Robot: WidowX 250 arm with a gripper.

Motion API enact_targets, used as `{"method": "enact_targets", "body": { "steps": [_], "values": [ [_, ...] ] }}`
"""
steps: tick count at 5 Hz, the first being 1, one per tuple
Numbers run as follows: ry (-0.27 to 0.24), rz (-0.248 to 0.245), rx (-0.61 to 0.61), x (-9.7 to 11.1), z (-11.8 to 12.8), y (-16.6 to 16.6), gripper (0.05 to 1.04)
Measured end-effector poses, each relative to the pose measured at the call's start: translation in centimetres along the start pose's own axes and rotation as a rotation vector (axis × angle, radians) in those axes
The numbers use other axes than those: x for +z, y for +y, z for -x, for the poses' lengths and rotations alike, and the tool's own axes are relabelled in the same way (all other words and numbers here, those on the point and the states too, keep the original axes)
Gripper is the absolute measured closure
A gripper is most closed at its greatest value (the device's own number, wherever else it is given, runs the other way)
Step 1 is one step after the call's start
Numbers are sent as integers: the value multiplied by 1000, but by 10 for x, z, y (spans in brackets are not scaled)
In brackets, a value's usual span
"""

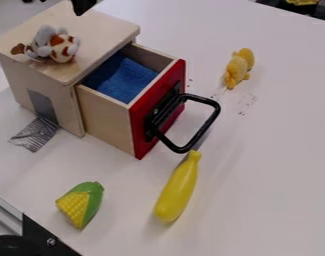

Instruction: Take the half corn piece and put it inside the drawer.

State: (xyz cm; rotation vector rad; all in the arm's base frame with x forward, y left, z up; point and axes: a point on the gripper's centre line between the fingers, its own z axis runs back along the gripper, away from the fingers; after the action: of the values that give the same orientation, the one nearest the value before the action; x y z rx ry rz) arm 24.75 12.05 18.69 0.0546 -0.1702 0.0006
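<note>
On the white table (271, 165), the wooden cabinet (98, 22) takes up the upper left of the frame, its red-fronted drawer (111, 119) already pulled out toward the centre with a blue cloth (128, 80) inside, so the opening part looks done. The yellow banana (177, 189) lies at lower centre, and the half corn piece (82, 204) rests on the tabletop at lower left, so picking it up, carrying it over and putting it in are all left. The gripper (82, 6) is at the top edge, upper left, and whether it is wide or narrow I cannot tell.
</note>
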Motion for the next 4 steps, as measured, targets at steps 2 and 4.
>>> {"method": "enact_targets", "body": {
  "steps": [2,4],
  "values": [
    [94,6,-29,-33,43,-17,83],
    [132,-23,-108,-58,86,-37,83]
  ]
}}
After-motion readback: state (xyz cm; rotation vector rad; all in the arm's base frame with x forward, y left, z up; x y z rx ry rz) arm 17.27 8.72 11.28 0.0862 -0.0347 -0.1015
